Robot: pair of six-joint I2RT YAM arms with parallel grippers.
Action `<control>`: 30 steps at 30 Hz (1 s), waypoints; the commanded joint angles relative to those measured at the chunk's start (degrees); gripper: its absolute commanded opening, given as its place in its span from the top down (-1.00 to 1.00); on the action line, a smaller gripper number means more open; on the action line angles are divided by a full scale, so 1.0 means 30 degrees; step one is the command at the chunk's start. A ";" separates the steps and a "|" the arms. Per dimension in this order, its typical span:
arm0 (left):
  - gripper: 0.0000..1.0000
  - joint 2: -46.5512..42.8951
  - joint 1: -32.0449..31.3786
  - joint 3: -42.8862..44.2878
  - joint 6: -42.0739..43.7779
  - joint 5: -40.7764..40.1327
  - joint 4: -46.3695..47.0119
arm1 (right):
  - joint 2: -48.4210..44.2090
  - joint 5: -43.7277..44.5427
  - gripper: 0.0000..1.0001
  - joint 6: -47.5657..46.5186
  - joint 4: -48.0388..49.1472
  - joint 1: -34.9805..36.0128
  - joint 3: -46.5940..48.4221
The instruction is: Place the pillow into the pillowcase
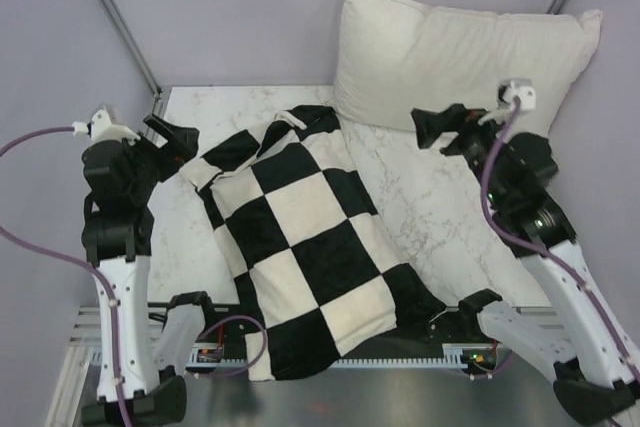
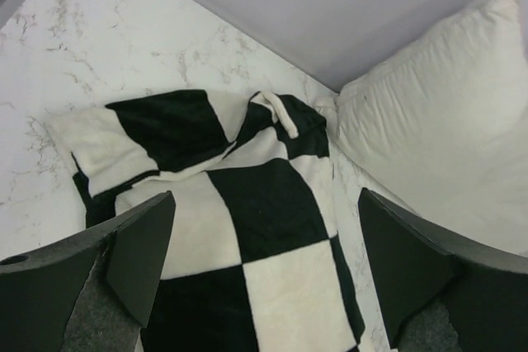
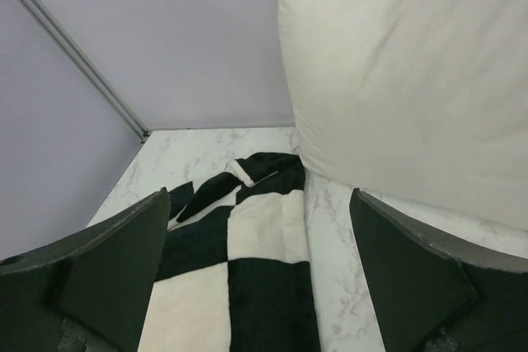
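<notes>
The left gripper (image 1: 176,138) hangs above the left side of the tabletop (image 1: 425,212) with its jaws spread wide and nothing between them, pointing toward the rumpled far end of the pillowcase (image 1: 310,237). The right gripper (image 1: 433,129) is likewise released and empty, held up over the right side and facing left, just in front of the large white pillow (image 1: 455,52). Between the two arms the black-and-white checked pillowcase lies slantwise across the marble. Its far end is bunched and folded over near the back wall, just beside the lower corner of the white pillow, and its near end drapes over the front edge between the arm bases. The pillow is not inside it. The white pillow leans against the back wall at the far right.
</notes>
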 commanded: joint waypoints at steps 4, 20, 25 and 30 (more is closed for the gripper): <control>-0.99 -0.5646 0.0072 -0.1889 0.2938 0.2667 -0.0661 | -0.7867 0.3621 -0.96 -0.1519 -0.1732 0.0045 -0.4259; -0.99 -0.7936 0.0042 -0.6551 0.4551 0.2254 -0.0690 | -1.2006 0.5645 -0.96 0.0385 -0.4783 0.0074 -0.8073; -1.00 -0.8434 -0.0016 -0.6843 0.4171 0.3077 -0.0253 | -1.2035 0.5967 -0.96 0.0268 -0.5135 0.0074 -0.7722; -1.00 -0.8552 0.0013 -0.6931 0.4112 0.2960 -0.0133 | -1.2357 0.6114 -0.96 0.0180 -0.5544 0.0074 -0.7633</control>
